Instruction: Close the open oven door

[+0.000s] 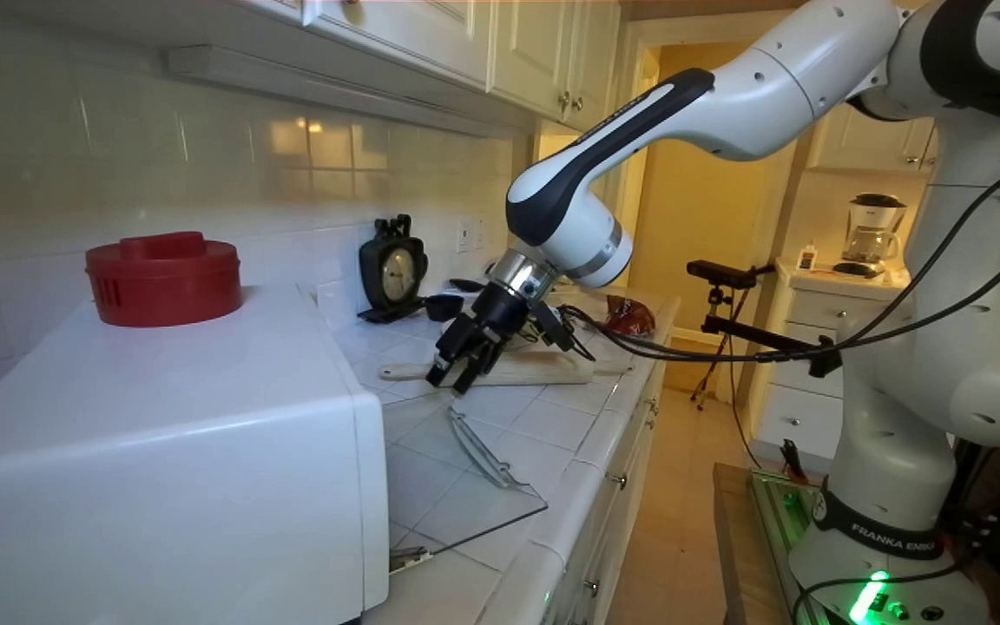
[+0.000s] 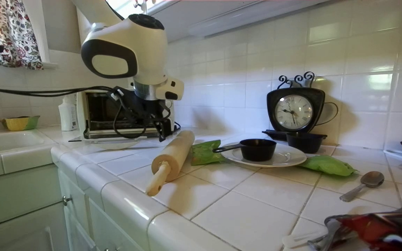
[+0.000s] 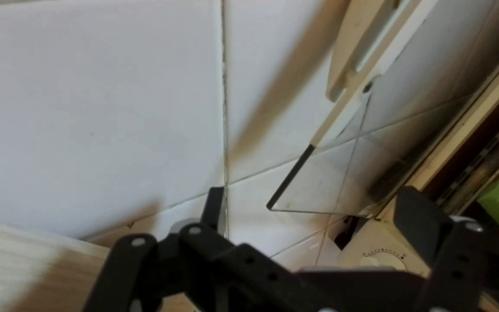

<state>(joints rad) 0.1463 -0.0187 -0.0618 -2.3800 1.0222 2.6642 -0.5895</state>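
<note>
Glass oven door [image 1: 444, 499] open; smooth, boxy oven [image 1: 170, 443]; angular gripper [image 3: 310, 197] spread.

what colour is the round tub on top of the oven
Red. The round tub shows best in an exterior view, atop the white oven.

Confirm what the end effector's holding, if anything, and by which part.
Nothing: the end effector is open, and no part of the oven door sits in its grip.

I count one oven [image 1: 205, 434], one oven door [image 1: 457, 490], one clock [image 2: 294, 111], one rolling pin [image 2: 175, 153]
</note>
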